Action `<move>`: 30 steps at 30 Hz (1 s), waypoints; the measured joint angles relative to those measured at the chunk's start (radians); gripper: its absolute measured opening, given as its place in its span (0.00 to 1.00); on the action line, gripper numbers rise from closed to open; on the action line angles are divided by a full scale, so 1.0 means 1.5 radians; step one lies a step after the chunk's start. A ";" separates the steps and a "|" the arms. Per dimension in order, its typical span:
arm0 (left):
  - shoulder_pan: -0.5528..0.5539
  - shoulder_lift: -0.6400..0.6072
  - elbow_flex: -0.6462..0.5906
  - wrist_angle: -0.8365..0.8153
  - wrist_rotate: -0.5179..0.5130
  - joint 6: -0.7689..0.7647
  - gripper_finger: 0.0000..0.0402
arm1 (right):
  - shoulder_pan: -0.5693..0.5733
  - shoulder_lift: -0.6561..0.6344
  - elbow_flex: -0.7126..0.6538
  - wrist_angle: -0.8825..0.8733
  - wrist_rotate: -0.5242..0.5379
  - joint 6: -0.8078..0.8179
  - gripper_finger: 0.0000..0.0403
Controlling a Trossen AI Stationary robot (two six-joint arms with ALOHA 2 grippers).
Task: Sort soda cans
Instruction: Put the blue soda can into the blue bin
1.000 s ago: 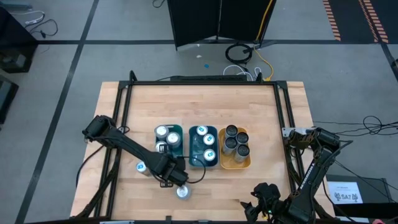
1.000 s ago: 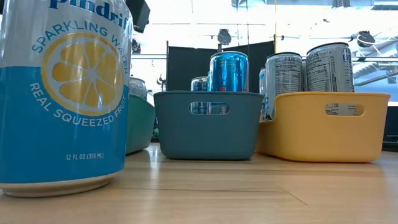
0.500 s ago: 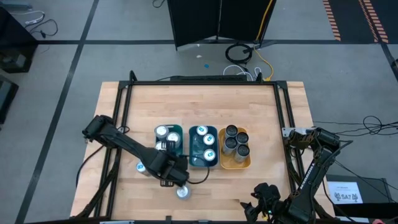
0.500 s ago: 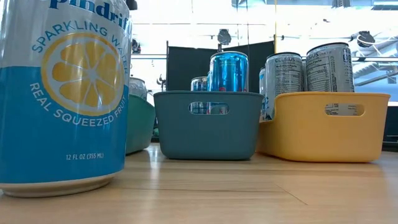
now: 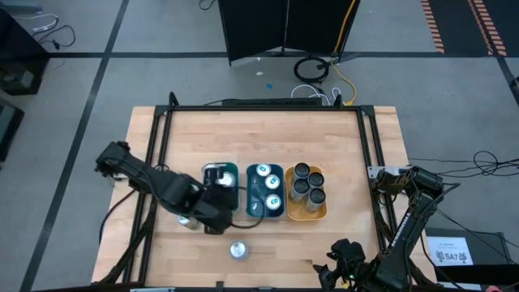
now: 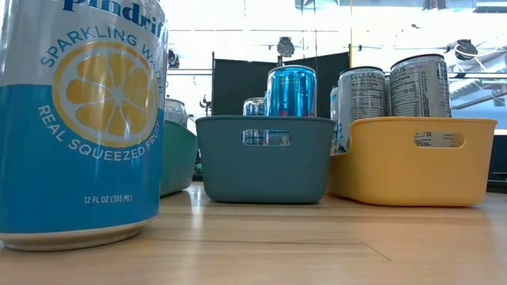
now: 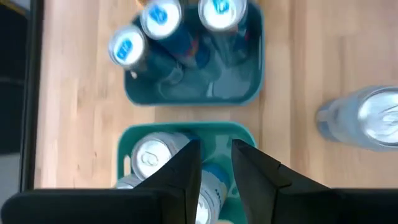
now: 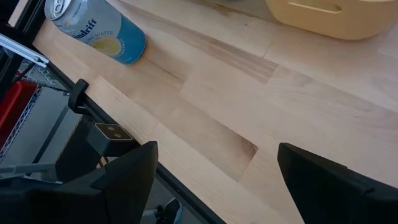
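The left gripper hangs over the green tray and hides most of what is inside it. In the left wrist view a bit of a white and blue can peeks through the thin gap there. The gripper is not holding that can, just hanging above it. Another silver can stands in the same tray, and a third is cut off at the edge.

One loose can on the table is half hidden under the left arm. In the low view a big lemon can stands so close that its top and one side are cut off. It also blocks most of the green tray behind it.

The right gripper waits by the near edge of the table, on the right side. Its fingers are spread wide with nothing between them, only bare wood below.

Three blue-topped cans stand in the teal tray in the middle. Dark-topped cans stand in the yellow tray, just beside it. The same lemon can stands alone on the table near the front edge, well apart from the trays.

Beyond the table there are cables on the floor and a dark screen.
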 joint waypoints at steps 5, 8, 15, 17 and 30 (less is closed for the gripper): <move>0.002 -0.054 0.000 0.049 -0.002 0.050 0.25 | 0.000 0.000 0.000 0.001 0.000 -0.001 0.80; 0.005 -0.073 0.000 0.076 -0.003 0.101 0.25 | 0.000 0.000 0.000 0.011 -0.008 -0.001 0.80; 0.038 -0.091 -0.021 0.072 -0.001 0.178 0.25 | 0.000 0.000 0.000 0.021 -0.057 -0.012 0.80; 0.048 -0.095 -0.028 0.071 0.010 0.195 0.25 | 0.000 0.000 0.000 0.023 -0.056 -0.013 0.80; 0.104 -0.139 -0.103 0.109 0.088 0.244 0.25 | -0.001 0.000 0.000 0.035 -0.050 0.000 0.80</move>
